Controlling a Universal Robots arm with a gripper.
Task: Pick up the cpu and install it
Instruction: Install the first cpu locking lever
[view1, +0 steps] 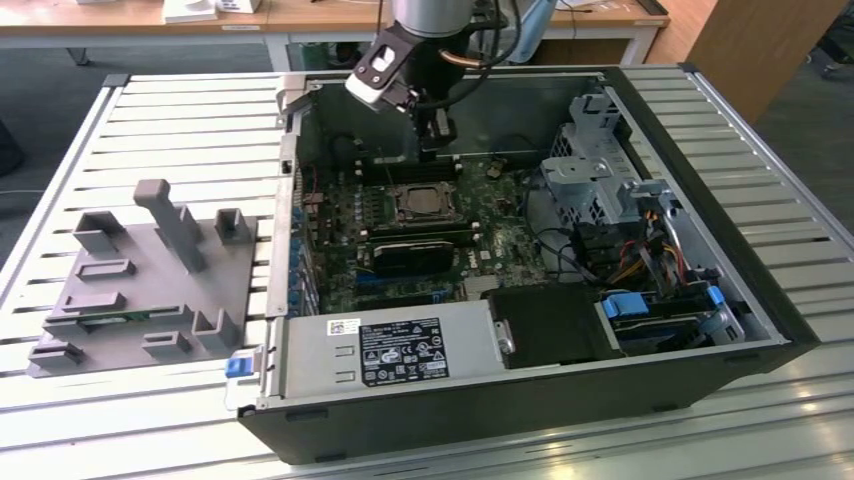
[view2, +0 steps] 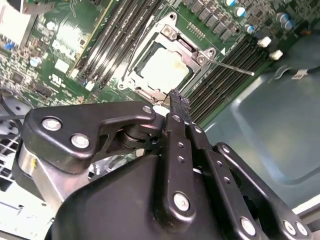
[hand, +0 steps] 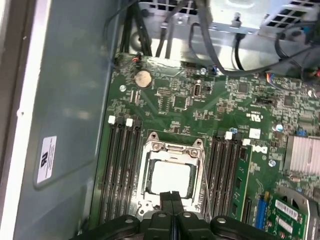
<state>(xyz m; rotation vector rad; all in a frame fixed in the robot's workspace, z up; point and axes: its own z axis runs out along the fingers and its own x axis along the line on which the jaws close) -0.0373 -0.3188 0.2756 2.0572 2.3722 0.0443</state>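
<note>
Your tool (hand: 172, 200), fingers pressed together and holding nothing, hangs just above the cpu (hand: 170, 178), which sits in the socket (hand: 171, 152) on the motherboard (hand: 200, 105); keep it centred and vertical over the chip.

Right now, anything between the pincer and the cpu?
Nothing visible. The cpu already lies in the open socket frame on the motherboard, its metal top bare. The pincer, fingertips together and empty, hangs just above the frame's edge.
</note>
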